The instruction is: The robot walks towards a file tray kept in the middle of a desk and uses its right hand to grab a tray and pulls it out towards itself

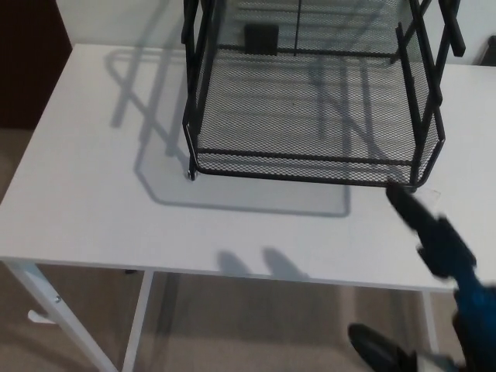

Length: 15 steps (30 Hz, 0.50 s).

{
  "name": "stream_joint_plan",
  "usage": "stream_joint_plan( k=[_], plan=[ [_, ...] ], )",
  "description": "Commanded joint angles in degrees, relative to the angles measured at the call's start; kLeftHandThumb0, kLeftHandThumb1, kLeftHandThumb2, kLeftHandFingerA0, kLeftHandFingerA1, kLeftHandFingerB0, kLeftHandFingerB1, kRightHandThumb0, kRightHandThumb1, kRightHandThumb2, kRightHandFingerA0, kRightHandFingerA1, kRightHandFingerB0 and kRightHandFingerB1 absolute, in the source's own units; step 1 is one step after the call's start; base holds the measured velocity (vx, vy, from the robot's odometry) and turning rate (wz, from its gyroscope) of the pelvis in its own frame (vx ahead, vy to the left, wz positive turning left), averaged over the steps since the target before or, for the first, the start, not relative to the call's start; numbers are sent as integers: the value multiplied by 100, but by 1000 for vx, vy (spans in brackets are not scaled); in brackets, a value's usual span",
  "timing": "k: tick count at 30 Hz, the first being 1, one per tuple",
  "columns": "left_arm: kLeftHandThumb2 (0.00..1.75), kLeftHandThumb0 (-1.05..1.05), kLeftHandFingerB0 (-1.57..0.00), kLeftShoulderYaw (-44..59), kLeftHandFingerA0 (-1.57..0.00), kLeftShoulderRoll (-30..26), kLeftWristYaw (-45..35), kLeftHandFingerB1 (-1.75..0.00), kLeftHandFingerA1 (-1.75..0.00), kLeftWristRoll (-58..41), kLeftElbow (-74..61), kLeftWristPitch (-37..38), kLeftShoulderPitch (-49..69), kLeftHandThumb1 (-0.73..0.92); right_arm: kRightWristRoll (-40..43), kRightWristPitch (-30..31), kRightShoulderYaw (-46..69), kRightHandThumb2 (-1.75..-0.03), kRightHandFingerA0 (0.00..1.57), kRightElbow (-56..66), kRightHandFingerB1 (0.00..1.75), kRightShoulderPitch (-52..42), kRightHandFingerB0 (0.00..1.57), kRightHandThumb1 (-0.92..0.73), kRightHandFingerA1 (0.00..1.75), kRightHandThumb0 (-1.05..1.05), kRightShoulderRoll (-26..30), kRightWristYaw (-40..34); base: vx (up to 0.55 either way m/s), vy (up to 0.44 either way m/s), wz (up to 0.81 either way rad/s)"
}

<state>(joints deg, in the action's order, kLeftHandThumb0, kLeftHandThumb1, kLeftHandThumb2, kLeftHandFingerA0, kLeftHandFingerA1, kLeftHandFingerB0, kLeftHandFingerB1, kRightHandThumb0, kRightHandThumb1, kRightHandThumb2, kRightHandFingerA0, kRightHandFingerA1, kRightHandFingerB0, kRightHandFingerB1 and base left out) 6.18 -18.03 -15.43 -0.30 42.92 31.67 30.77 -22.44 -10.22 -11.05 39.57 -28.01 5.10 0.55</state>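
A black wire-mesh file tray rack (310, 116) stands on the white desk (101, 217), at its middle towards the back. The bottom tray's front rim (302, 167) faces me. My right hand (443, 252) comes in from the lower right, blurred, above the desk's front edge. One finger (403, 201) stretches up towards the rack's front right corner, stopping just short of it. The thumb (376, 349) hangs far below, so the hand is open and holds nothing. My left hand does not show.
White desk legs (46, 310) stand over a beige carpet (248, 325). A dark brown panel (27, 62) rises beyond the desk's left end. The hand's shadow (252, 263) falls on the desk near its front edge.
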Motion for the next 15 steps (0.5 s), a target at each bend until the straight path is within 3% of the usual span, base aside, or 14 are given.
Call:
stream_joint_plan(
  k=[1, 3, 4, 5, 6, 7, 9, 10, 11, 12, 14, 15],
  plan=[
    [62, -45, -37, 157, -53, -258, -65, -43, -47, -103, -634, -163, 89, 33, -3878, 1171, -446, -95, 0, -662, 23, 3769, 0, -51, 35, -100, -39, 904, 0, 0, 0],
    [61, -43, -37, 147, -54, -271, -23, -43, -47, -45, -629, -118, 113, 33, -4243, 1499, -629, -96, 0, -1209, 25, 4292, 0, -48, 37, -92, -1, 1130, 0, 0, 0],
    [62, -44, -37, 150, -54, -270, -34, -43, -47, -56, -657, -120, 129, 33, -4258, 1627, -696, -63, 0, -1435, 1, 4467, 0, -44, 0, -90, -29, 1106, 0, 0, 0],
    [62, -44, -37, 148, -54, -278, -3, -43, -47, -26, -699, -157, 142, 33, -4297, 1791, -765, -74, 0, -1671, 1, 4660, 0, -33, 14, -102, -55, 1141, 0, 0, 0],
    [62, -44, -37, 135, -54, -267, 5, -43, -46, -10, -689, -157, 146, 33, -4372, 1978, -840, -60, 0, -1965, 1, 4884, 0, -39, 1, -85, -59, 1206, 0, 0, 0],
    [62, -45, -37, 138, -54, -276, 6, -43, -47, -6, -714, -174, 148, 33, -4425, 2109, -911, -72, 0, -2250, 5, 5055, 0, -28, 19, -90, -52, 1176, 0, 0, 0],
    [62, -45, -36, 136, -53, -290, -6, -43, -47, 0, -639, -139, 104, 33, -4387, 2268, -1006, -71, 0, -2716, 5, 5299, 0, -26, 23, -84, 19, 1088, 0, 0, 0],
    [61, -44, -37, 137, -53, -292, -16, -43, -47, -7, -666, -140, 111, 33, -4380, 2351, -1047, -53, 0, -2907, 11, 5415, 0, -37, 18, -83, 52, 1129, 0, 0, 0],
    [61, -44, -37, 137, -53, -294, -20, -43, -47, -8, -686, -147, 111, 33, -4371, 2409, -1076, -53, 0, -2992, 11, 5480, 0, -37, 18, -83, 75, 1142, 0, 0, 0],
    [62, -44, -37, 127, -55, -307, 11, -43, -47, 39, -667, -82, 102, 33, -4338, 2539, -1130, -83, 0, -3287, 16, 5610, 0, -36, 32, -59, 141, 1219, 0, 0, 0],
    [62, -46, -38, 118, -56, -329, 50, -43, -47, 93, -719, -141, 109, 33, -4304, 2666, -1191, -81, 0, -3478, 15, 5681, 0, -35, 31, -59, 170, 1169, 0, 0, 0],
    [62, -45, -38, 120, -54, -326, 26, -43, -46, 70, -751, -174, 115, 33, -4309, 2721, -1228, -80, 0, -3627, 0, 5692, 0, -43, 15, -68, 203, 1138, 0, 0, 0]
  ],
)
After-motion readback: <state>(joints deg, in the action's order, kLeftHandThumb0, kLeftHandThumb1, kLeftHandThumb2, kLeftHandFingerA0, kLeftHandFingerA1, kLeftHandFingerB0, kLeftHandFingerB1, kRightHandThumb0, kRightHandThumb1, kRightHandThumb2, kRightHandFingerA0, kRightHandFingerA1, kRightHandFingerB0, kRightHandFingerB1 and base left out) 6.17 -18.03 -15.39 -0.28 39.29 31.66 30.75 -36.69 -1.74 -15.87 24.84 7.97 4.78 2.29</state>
